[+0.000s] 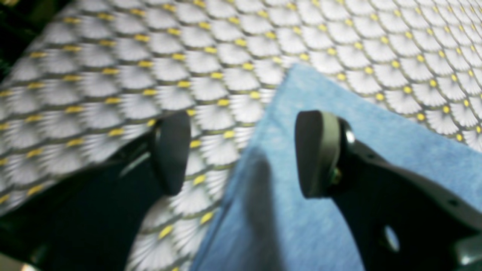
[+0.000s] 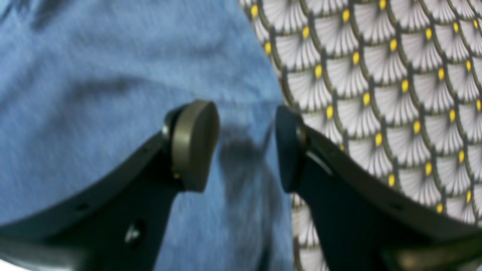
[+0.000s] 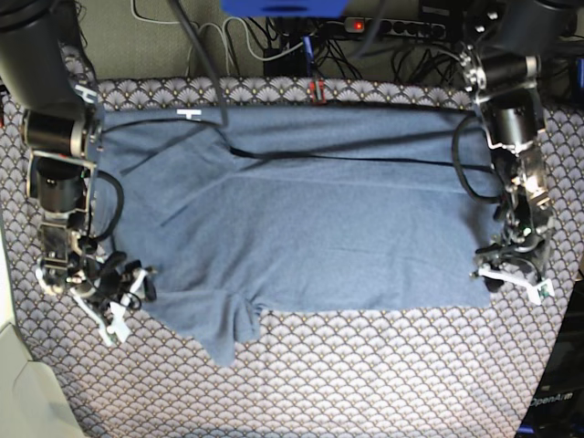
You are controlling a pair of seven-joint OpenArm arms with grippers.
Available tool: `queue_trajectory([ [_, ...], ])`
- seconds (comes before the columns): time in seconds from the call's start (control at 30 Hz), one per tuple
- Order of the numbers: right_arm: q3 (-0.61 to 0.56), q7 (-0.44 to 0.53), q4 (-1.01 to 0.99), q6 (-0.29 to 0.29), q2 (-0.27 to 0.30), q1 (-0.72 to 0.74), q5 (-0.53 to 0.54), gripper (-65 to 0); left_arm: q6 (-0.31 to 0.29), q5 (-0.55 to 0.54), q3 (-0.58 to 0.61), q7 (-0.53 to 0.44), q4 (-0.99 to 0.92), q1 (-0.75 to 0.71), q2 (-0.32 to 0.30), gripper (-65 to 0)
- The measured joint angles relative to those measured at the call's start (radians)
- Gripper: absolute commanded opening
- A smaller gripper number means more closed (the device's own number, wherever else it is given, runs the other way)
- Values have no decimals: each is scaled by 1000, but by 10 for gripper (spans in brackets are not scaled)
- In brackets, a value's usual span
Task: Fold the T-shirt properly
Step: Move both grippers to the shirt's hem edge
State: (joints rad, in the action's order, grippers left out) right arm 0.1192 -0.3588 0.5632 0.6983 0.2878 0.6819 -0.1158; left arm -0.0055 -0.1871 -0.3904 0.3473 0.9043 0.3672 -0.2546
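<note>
The slate-blue T-shirt [image 3: 310, 219] lies spread flat on the scallop-patterned tablecloth [image 3: 365, 374], with one sleeve hanging toward the near edge. My left gripper [image 3: 513, 278] hovers open over the shirt's near right corner. In the left wrist view its fingers [image 1: 316, 154] straddle the edge of the T-shirt [image 1: 301, 233], and nothing is between them. My right gripper [image 3: 123, 301] sits at the shirt's left edge by the sleeve. It too is open [image 2: 243, 146], low over the T-shirt [image 2: 94, 56], with one finger [image 2: 288, 148] along the hem line.
A black cable [image 3: 274, 153] trails across the shirt's far part. A power strip [image 3: 392, 26] and more cables sit behind the table. The tablecloth [image 1: 113, 75] is bare left of the shirt corner. A white surface [image 3: 18, 392] borders the near left.
</note>
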Motion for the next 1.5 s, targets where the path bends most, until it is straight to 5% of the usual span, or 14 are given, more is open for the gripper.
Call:
queue_trajectory([
  [0.6,-21,136,-33,-186,3,-42,1,-352,2,0,-2,-70,-77,30,-8,-222],
  [1.2,-19,199,-95,-199,-11,-45,0,-360,2,0,-2,-68,-77,30,-5,-222],
  [1.5,-19,211,-95,-221,-20,-56,11,-650,2,0,-2,-132,-75,64,-8,-222],
])
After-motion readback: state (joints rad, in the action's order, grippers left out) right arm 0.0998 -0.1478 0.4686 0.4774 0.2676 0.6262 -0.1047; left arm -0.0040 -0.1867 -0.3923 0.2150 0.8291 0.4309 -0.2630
